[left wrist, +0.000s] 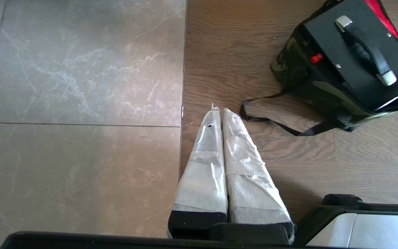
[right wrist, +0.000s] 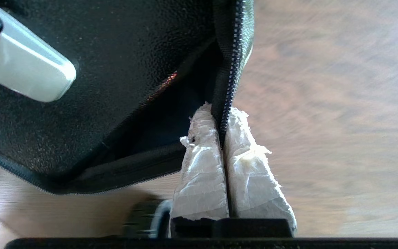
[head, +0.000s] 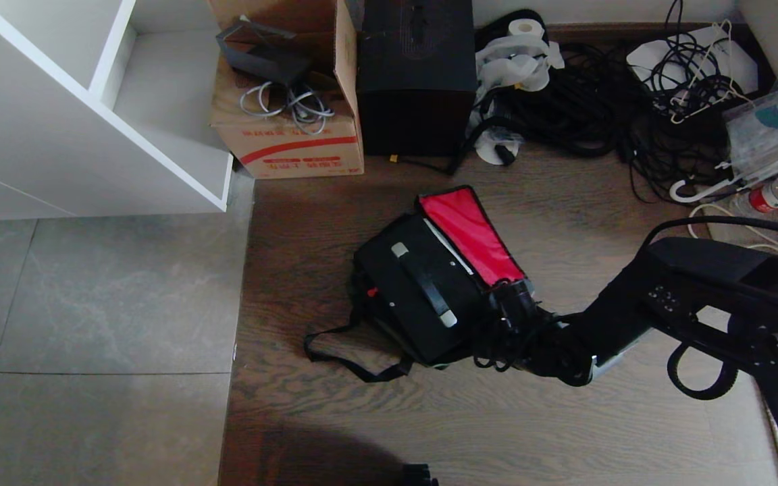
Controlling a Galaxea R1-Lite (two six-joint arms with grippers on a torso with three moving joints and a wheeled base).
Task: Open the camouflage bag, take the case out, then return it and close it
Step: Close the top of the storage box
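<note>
Right gripper [right wrist: 221, 128]: I have it pinching the camouflage bag [head: 389, 341] by its zipper rim, at the bag's 4 o'clock, ready to pull.
Case [head: 416, 290]: sits inside, handle up.
Left gripper [left wrist: 219, 112]: pressed together, parked.

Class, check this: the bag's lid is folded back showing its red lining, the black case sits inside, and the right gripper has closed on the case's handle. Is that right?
One slip: the right gripper has closed on the zippered edge of the camouflage bag, not the handle, as the right wrist view shows. The red lining and the case inside are right.
</note>
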